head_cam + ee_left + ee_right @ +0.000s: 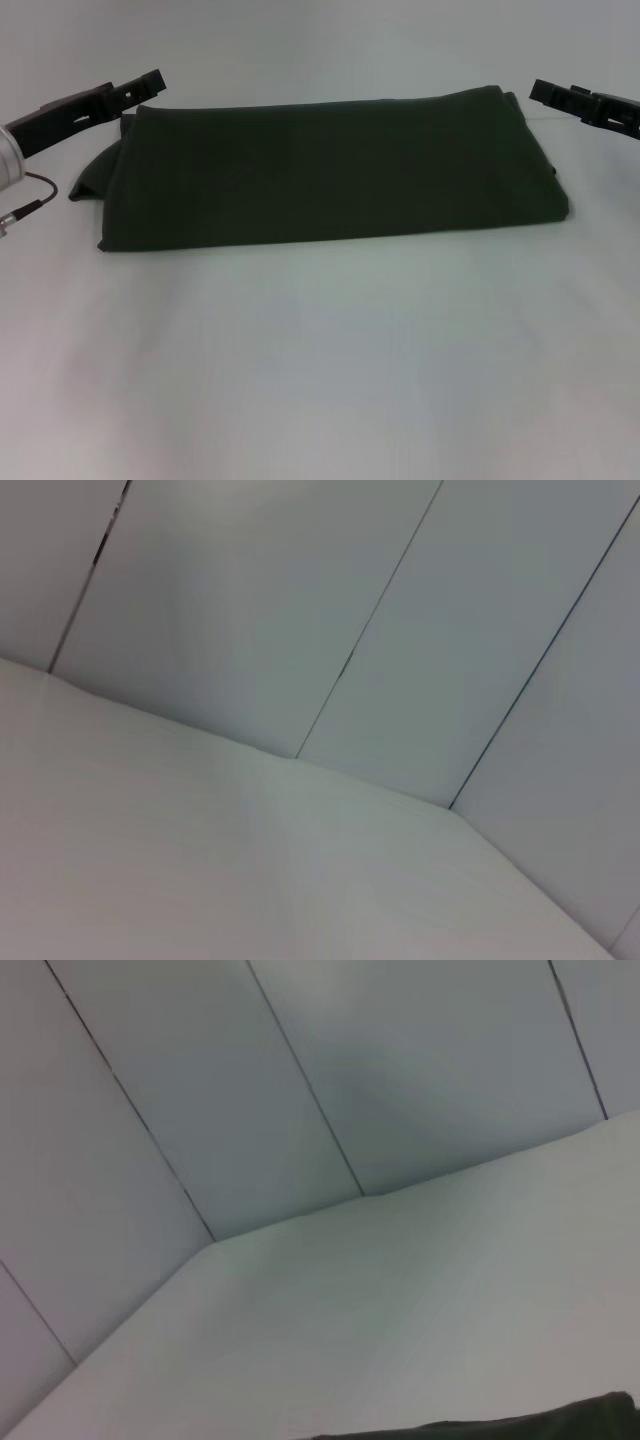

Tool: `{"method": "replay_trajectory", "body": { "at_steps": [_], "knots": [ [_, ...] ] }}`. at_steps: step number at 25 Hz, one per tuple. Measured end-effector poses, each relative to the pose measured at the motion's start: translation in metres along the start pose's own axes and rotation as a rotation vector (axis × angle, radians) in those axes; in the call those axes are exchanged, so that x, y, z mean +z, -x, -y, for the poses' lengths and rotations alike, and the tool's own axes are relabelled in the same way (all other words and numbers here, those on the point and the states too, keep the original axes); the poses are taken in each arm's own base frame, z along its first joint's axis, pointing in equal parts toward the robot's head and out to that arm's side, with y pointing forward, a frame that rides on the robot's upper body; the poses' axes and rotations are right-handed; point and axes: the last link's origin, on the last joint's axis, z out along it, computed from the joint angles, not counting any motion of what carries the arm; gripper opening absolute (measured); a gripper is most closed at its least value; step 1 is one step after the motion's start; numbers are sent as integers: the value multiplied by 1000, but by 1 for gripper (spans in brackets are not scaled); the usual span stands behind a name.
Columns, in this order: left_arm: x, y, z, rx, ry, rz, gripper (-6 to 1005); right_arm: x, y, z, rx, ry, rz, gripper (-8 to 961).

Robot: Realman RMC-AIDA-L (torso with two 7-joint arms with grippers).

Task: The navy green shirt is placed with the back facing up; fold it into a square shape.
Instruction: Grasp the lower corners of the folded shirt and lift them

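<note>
The left gripper hangs just off the shirt's far left corner, and the right gripper just off its far right corner; whether either is open or closed I cannot tell. Between them the navy green shirt lies on the white table as a wide folded band, its long axis running from one gripper to the other. Each arm looks equally near its own end, so halving it sideways seems next.
</note>
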Motion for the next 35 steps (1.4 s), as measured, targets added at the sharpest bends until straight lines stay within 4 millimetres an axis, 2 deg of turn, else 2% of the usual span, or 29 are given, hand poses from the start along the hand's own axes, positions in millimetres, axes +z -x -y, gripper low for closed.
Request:
{"method": "replay_trajectory", "body": {
  "at_steps": [3,8,12,15,18,27,35],
  "knots": [
    [-3,1,2,-11,-2,-2,748,-2,4,1,-17,1,-3,791],
    [-5,11,1,8,8,57,909,-6,8,4,-37,-5,6,797],
    [-7,23,4,18,-9,137,910,-8,10,5,-40,-5,9,801],
    [-10,25,9,-16,-46,191,909,-12,12,5,-53,11,-2,805],
    [-12,23,14,-44,-88,249,908,-16,11,4,-83,33,-48,946],
    [-10,12,22,-181,-202,362,905,-39,10,16,-98,24,-134,942],
    [-9,24,23,-226,-218,395,906,-42,17,18,-129,28,-159,942]
  ]
}}
